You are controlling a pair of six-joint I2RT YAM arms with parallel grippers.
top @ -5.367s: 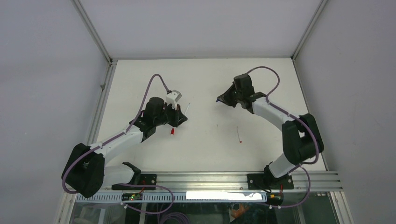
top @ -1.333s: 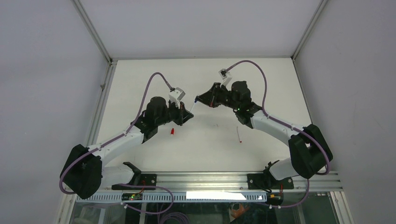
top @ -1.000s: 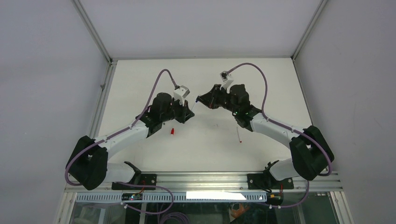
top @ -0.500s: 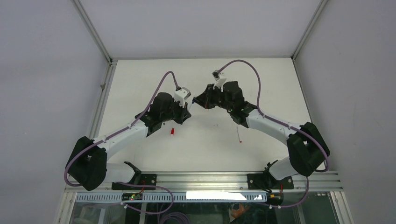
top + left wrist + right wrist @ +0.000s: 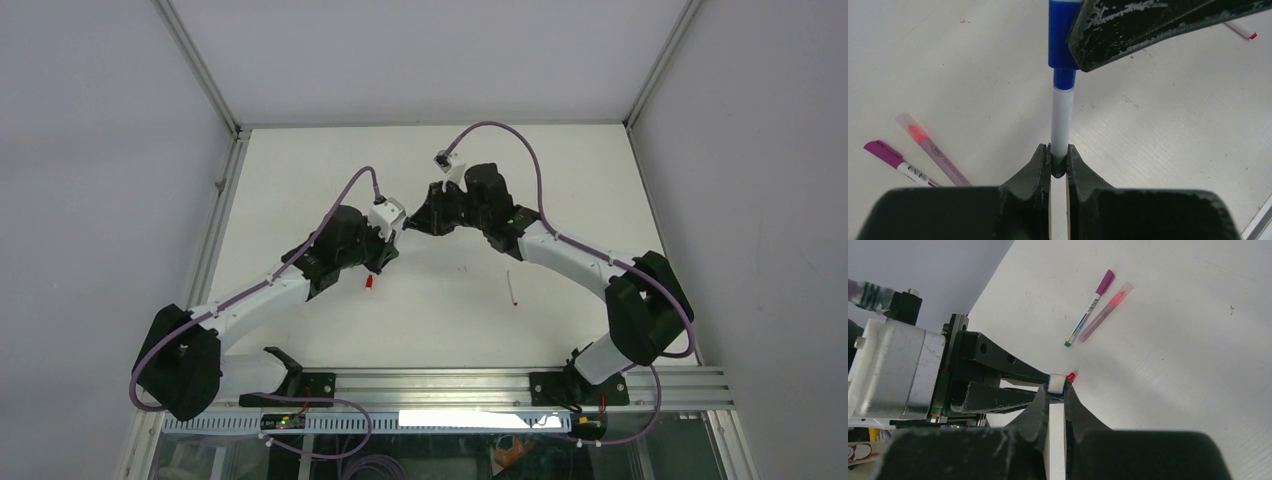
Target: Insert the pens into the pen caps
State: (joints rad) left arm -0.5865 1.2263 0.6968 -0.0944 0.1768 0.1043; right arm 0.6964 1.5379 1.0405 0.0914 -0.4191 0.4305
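My left gripper [image 5: 1058, 155] is shut on the lower end of a white pen [image 5: 1061, 120] that points up and away. The pen's blue front end [image 5: 1064, 80] sits at the mouth of a blue pen cap [image 5: 1059, 35]. My right gripper [image 5: 1056, 390] is shut on that blue cap [image 5: 1056, 383], and its finger [image 5: 1148, 25] crosses the top of the left wrist view. From above, the two grippers [image 5: 392, 232] [image 5: 420, 220] meet tip to tip over the table's middle. A red cap [image 5: 369, 283] lies on the table below the left gripper.
A magenta-capped pen [image 5: 1092, 310] and a pale pink pen [image 5: 1105, 312] lie side by side on the white table [image 5: 560, 180]. A thin pen with a red tip [image 5: 513, 288] lies to the right of centre. Grey walls stand on three sides.
The right arm has swung toward the left one. The right gripper moved left with the blue cap until it met the white pen held by the left gripper.
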